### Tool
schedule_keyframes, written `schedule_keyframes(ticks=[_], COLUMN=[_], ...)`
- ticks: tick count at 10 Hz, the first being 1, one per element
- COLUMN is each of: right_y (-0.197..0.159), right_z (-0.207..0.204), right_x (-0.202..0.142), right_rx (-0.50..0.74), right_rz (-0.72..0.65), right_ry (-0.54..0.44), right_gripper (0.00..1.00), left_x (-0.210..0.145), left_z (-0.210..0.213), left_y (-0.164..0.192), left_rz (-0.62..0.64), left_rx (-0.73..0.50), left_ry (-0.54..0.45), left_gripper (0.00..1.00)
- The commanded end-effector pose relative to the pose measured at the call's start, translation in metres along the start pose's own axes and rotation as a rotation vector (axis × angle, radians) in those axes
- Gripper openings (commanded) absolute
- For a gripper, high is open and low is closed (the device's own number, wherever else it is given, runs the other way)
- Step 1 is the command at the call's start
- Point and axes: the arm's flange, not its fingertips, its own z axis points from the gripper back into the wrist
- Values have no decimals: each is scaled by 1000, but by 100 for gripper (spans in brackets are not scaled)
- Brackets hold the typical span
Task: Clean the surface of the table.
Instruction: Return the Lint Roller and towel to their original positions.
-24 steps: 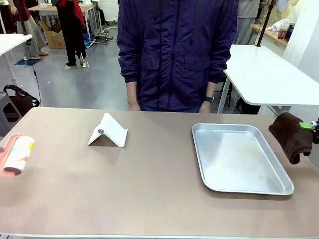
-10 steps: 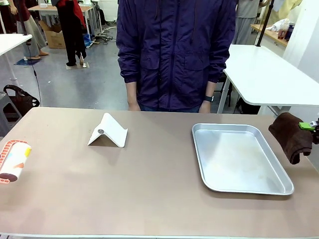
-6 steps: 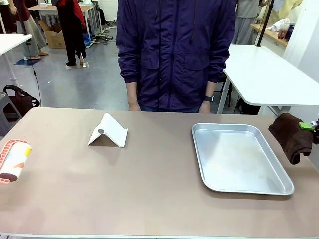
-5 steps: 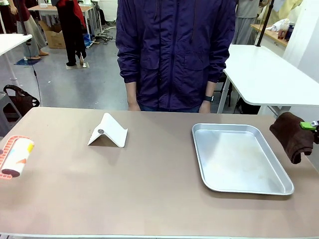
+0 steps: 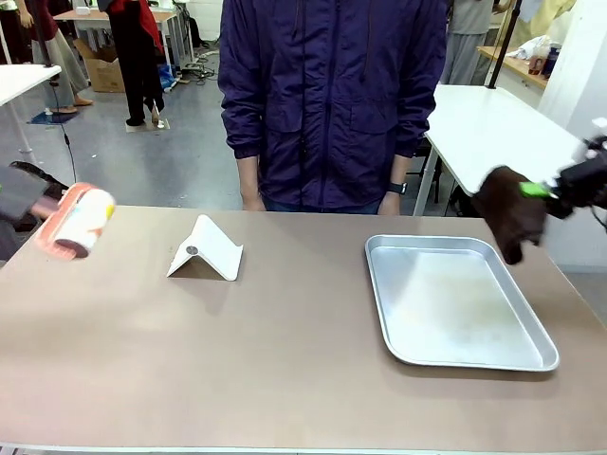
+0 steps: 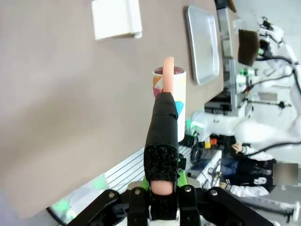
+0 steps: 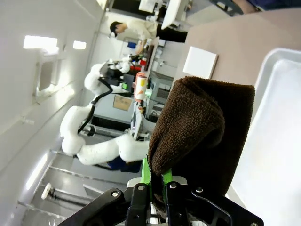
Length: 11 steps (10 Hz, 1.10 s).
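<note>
Wiping not yet begun. Left hand (image 5: 43,206) pinches a lint roller (image 5: 78,219) above the tabletop (image 5: 285,351); right hand (image 5: 560,190) pinches a brown cloth (image 5: 507,210) over the tabletop's tray (image 5: 455,355). Tabletop untouched.

left pincer (image 6: 162,183): tips hidden by the black wrapped handle of the roller (image 5: 78,220)
roller in front view: blurred
right pincer (image 7: 156,181): tips buried in the brown cloth (image 7: 202,136)
bench (image 5: 285,351): near edge in view
</note>
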Motion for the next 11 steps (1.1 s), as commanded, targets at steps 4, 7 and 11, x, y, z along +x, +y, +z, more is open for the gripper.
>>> schedule_keyframes(ticks=[4, 7, 11], right_y=[38, 19, -21], right_z=[-179, -260, -299], right_x=[32, 24, 6], right_rx=[-130, -162, -169], right_rz=[1, 41, 51], right_ry=[76, 142, 143], right_gripper=[11, 11, 11], left_x=[48, 72, 115], left_z=[-55, -103, -182], left_y=[-118, -150, -150], left_rz=[-56, -57, 27], left_rx=[155, 243, 327], left_ry=[-40, -68, 11], left_gripper=[21, 21, 21])
